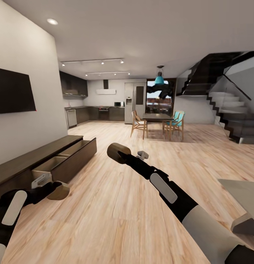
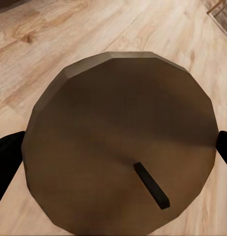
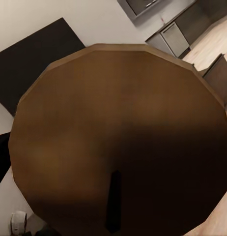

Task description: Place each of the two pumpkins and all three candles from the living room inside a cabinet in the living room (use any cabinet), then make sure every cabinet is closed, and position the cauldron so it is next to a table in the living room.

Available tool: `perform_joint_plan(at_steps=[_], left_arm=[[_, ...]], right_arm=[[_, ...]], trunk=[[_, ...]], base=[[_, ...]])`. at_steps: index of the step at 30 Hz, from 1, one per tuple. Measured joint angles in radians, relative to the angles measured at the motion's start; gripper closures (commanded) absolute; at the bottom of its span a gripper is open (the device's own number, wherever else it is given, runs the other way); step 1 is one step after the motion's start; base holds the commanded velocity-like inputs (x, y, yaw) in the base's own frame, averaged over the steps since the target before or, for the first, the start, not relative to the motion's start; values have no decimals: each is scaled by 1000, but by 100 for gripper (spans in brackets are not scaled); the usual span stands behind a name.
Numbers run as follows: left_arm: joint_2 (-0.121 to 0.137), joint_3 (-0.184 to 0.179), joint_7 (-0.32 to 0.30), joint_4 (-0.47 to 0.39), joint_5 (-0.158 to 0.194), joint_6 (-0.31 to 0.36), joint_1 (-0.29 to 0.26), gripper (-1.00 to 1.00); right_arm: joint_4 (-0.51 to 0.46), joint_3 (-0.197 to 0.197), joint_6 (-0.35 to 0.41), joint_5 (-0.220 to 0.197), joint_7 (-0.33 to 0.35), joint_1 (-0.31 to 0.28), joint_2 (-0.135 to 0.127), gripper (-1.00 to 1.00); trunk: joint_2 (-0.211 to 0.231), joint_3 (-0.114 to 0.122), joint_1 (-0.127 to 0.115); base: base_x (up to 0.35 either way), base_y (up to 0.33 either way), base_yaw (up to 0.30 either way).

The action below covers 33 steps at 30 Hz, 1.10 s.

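Two candles are in hand. My left gripper (image 1: 55, 189) is shut on a tan candle (image 1: 61, 191), low by the near end of the cabinet (image 1: 35, 157). In the left wrist view that candle (image 2: 118, 142) shows its round top and dark wick between black fingers (image 2: 5, 164). My right gripper (image 1: 121, 154) is shut on a second candle (image 1: 116, 151), held out over the floor to the right of the cabinet; up close it (image 3: 118, 137) is also top-on. The cabinet has two drawers pulled out, showing pale insides (image 1: 50, 165). The pumpkins and the cauldron are out of view.
A black TV (image 1: 13, 91) hangs on the wall above the cabinet. A grey table corner (image 1: 238, 190) juts in at the right. Farther back are a dining table (image 1: 156, 116) with chairs, the kitchen (image 1: 97, 112) and a staircase (image 1: 229, 110). Wood floor lies between.
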Motion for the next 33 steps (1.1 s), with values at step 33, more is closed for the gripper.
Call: perform_joint_plan(at_steps=[33], left_arm=[[-1,-9,0,1,-1,0,0,100]], right_arm=[[113,-6,9,-107,-7,0,0,100]], trunk=[[0,-37,0]], base=[[303,-108,0]])
